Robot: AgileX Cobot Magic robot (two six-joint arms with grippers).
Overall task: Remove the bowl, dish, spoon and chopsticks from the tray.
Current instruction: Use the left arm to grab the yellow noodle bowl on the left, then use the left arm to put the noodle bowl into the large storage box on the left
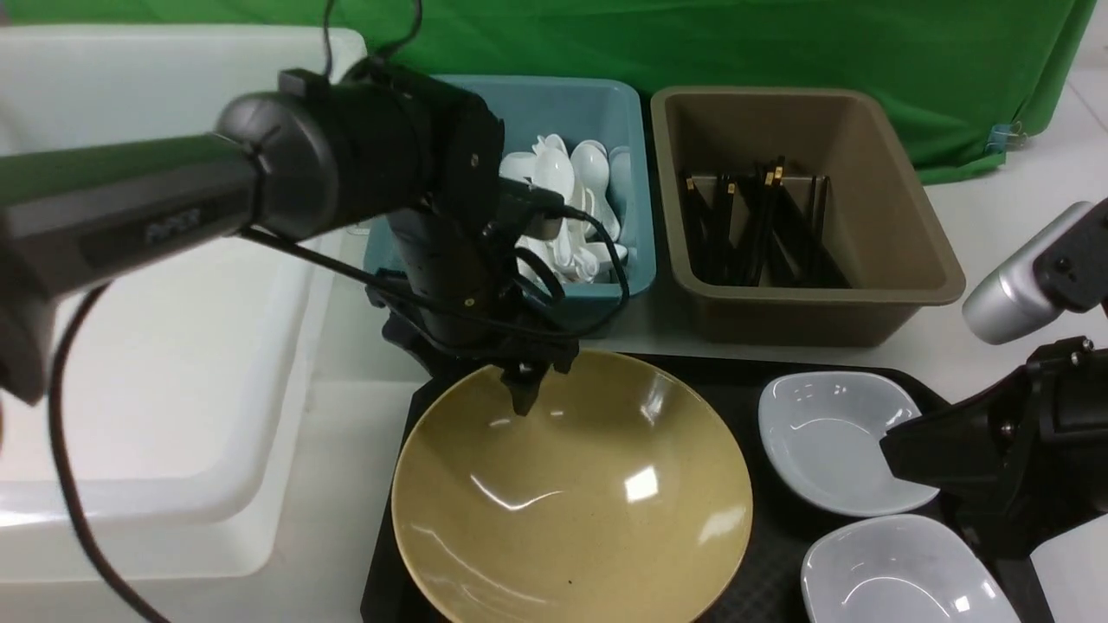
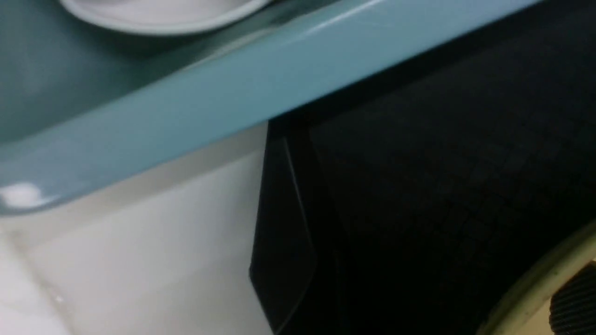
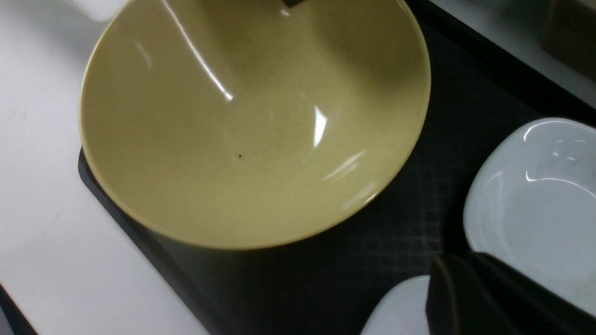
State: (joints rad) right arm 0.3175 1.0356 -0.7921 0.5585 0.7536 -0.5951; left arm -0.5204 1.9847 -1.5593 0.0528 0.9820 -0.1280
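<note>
The mustard-yellow bowl (image 1: 571,493) sits on the left of the black tray (image 1: 762,588). My left gripper (image 1: 524,394) is at the bowl's far rim, wide open. One ribbed finger pad (image 2: 575,302) lies inside the rim (image 2: 535,284); the other finger is hidden. Two white dishes (image 1: 827,441) (image 1: 892,575) lie on the tray's right side. My right gripper (image 1: 892,450) hovers over them, shut and empty; it also shows in the right wrist view (image 3: 442,279). No spoon or chopsticks show on the tray.
A teal bin (image 1: 597,108) holding several white spoons (image 1: 563,173) stands behind the tray. A brown bin (image 1: 892,216) with black chopsticks (image 1: 753,225) is to its right. A large white tub (image 1: 173,346) fills the left side. A green cloth hangs at the back.
</note>
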